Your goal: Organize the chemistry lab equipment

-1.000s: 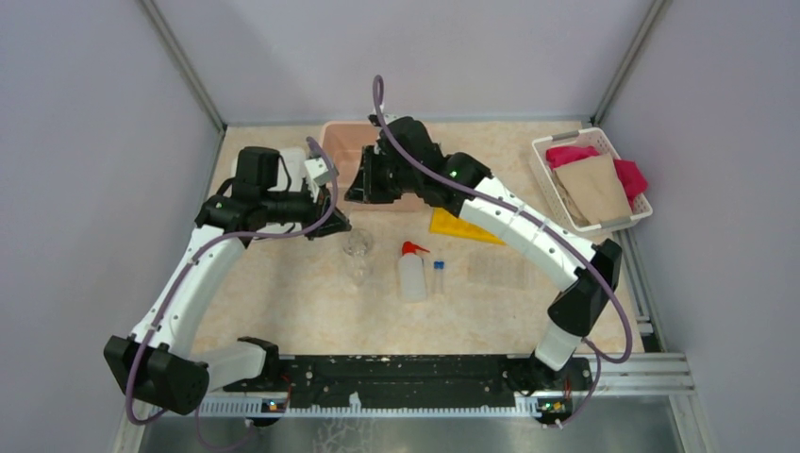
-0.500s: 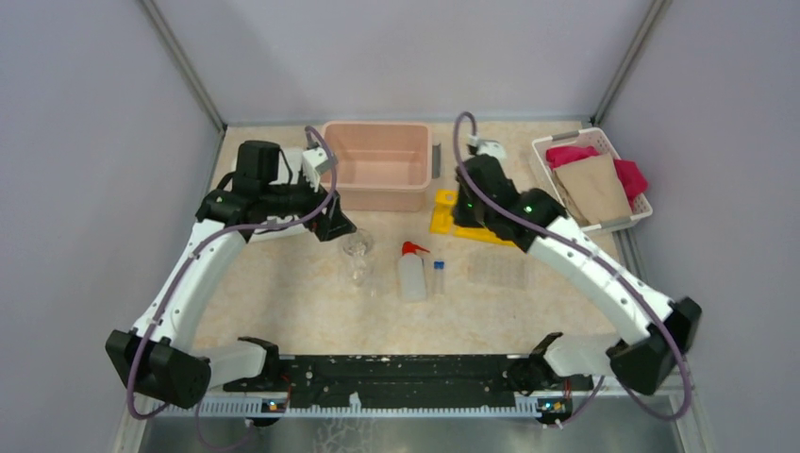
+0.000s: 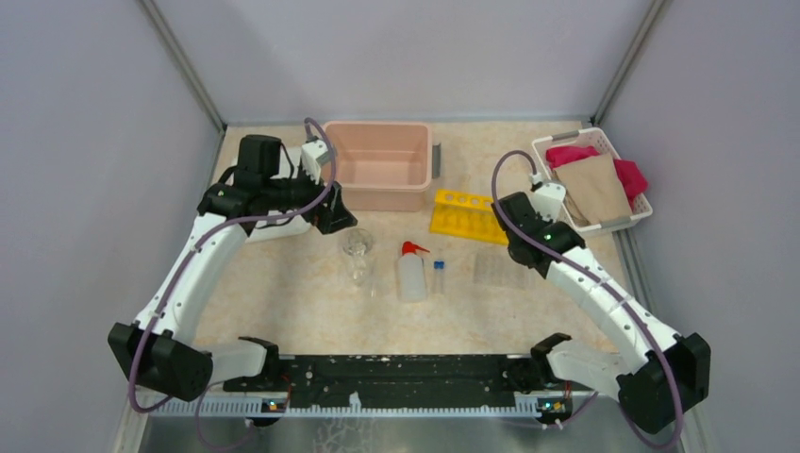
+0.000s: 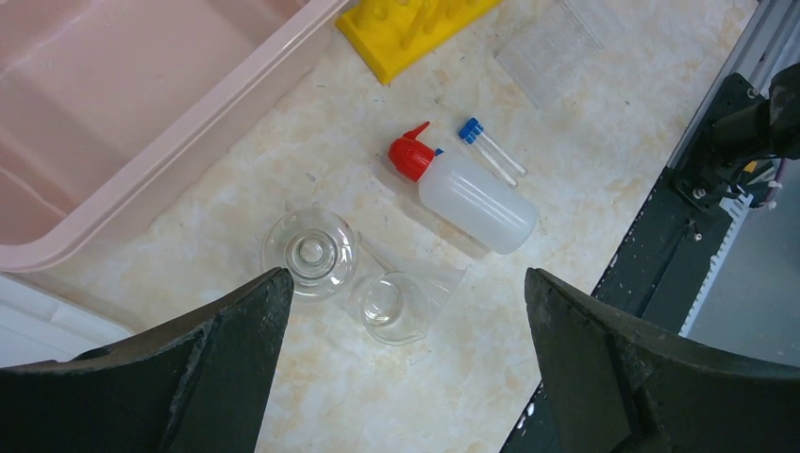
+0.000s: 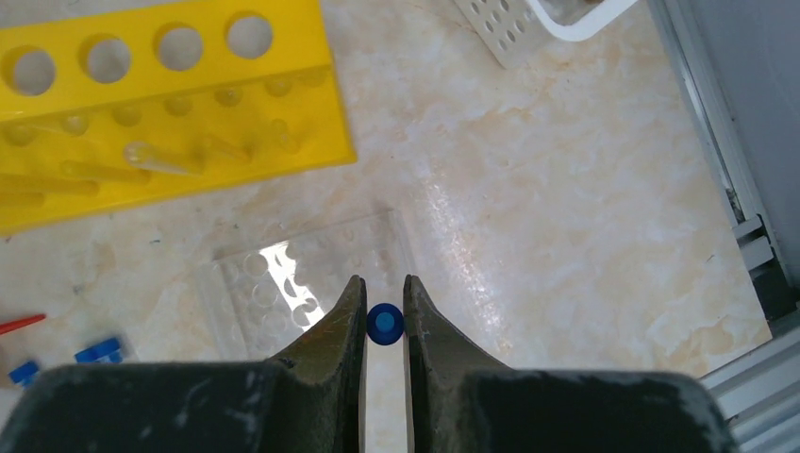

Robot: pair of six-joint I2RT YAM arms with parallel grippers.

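A small clear flask [image 4: 309,252] stands upright on the table, with a clear beaker [image 4: 396,304] lying beside it. My left gripper [image 4: 406,274] hovers above these two, open wide and empty. The white squeeze bottle [image 4: 472,193] with the red nozzle lies beside two blue-capped tubes [image 4: 489,151]. The yellow rack [image 3: 467,215] sits to the front right of the pink tub. My right gripper [image 5: 384,283] is shut on a blue-capped tube [image 5: 384,324], seen end-on between the fingers. It hangs over the edge of a clear well plate [image 5: 283,283], to the right of the rack [image 5: 160,85].
A pink tub [image 3: 382,165] stands at the back centre. At the back right is a white basket [image 3: 590,179] of pink and tan cloths. The clear well plate [image 3: 497,269] lies right of the bottle [image 3: 411,276]. A black rail runs along the near edge.
My right arm has swung from over the pink tub, past the yellow rack, to above the clear well plate. My left gripper has opened wide and stays by the flask.
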